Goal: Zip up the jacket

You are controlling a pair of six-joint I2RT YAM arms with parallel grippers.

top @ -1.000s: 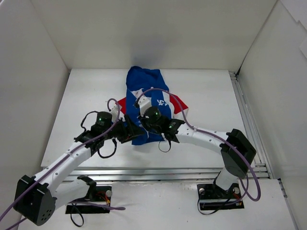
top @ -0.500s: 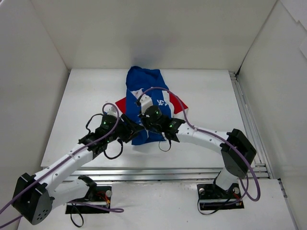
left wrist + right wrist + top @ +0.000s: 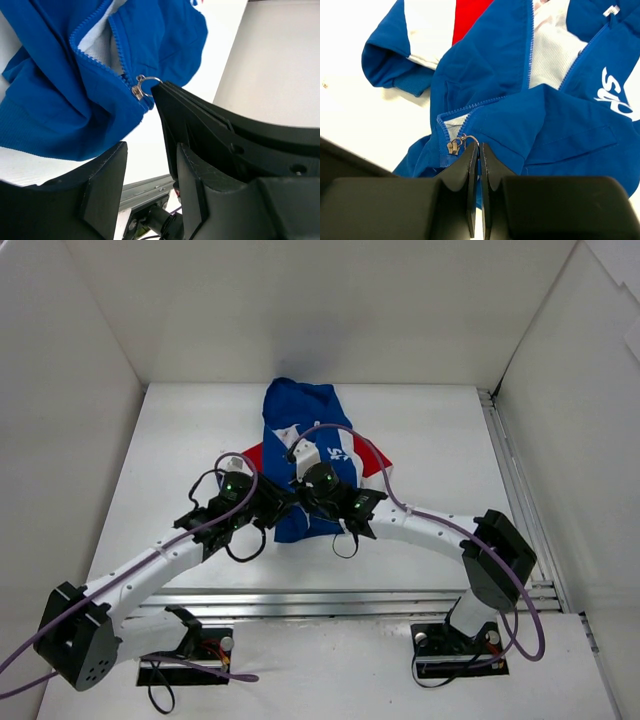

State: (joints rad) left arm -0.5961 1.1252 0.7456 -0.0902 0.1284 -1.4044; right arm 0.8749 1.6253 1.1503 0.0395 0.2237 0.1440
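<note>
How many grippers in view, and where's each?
2. The right gripper is shut on the zipper pull at the bottom of the jacket. The left gripper is close beside that spot, jaws apart, holding nothing.

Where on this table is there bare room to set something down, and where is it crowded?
Bare table lies between the jacket and the right-hand rail, and between the jacket and the left wall. It is crowded at the near centre, where the left gripper and right gripper meet at the jacket's near edge.
</note>
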